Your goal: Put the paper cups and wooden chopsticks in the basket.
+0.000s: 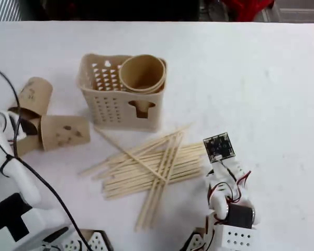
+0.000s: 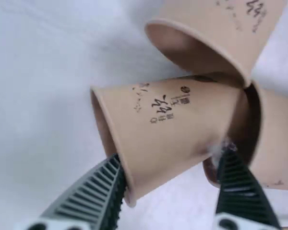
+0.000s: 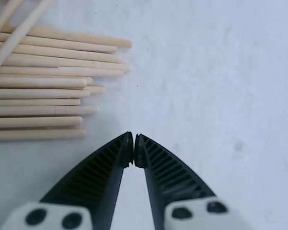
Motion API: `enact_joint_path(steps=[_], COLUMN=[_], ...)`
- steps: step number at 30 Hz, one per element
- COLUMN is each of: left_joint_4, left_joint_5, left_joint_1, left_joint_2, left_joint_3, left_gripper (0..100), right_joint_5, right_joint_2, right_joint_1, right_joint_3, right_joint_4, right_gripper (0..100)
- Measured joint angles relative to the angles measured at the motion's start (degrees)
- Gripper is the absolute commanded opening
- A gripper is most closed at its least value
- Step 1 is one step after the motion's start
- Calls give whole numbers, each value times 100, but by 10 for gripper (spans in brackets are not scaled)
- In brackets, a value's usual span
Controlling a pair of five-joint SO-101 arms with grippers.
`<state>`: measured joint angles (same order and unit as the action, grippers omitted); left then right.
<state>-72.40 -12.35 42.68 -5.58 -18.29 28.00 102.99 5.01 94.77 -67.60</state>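
Task partly done: two tan paper cups are sitting in the beige perforated plastic basket (image 1: 102,112). The left jaws, released, are straddling one of three lying cups (image 2: 168,129). The right jaws are resting clenched, empty, just beside the pale wooden chopsticks (image 3: 43,91) on the white table (image 1: 261,83).

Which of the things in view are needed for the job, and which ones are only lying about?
For the job: basket; paper cups in it; three paper cups lying on the table; pile of chopsticks.
Only lying about: black cable; red thing beyond the table's far edge.
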Motion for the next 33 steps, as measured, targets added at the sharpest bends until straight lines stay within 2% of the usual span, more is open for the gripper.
enact_joint_path(steps=[5,11,24,33], left_joint_4=[-554,-844,-809,-826], left_joint_5=[0,0,-334,-343], left_joint_1=[-141,-167,-1257,-1442], left_joint_2=[0,0,-18,9], left_joint_3=[659,1055,923,765], left_gripper=[132,20,88,103], right_joint_5=[0,0,0,35], right_joint_2=[0,0,0,0], right_joint_1=[0,-9,0,0], right_joint_3=[0,0,0,0], right_joint_4=[0,0,0,0], right_gripper=[25,25,25,25])
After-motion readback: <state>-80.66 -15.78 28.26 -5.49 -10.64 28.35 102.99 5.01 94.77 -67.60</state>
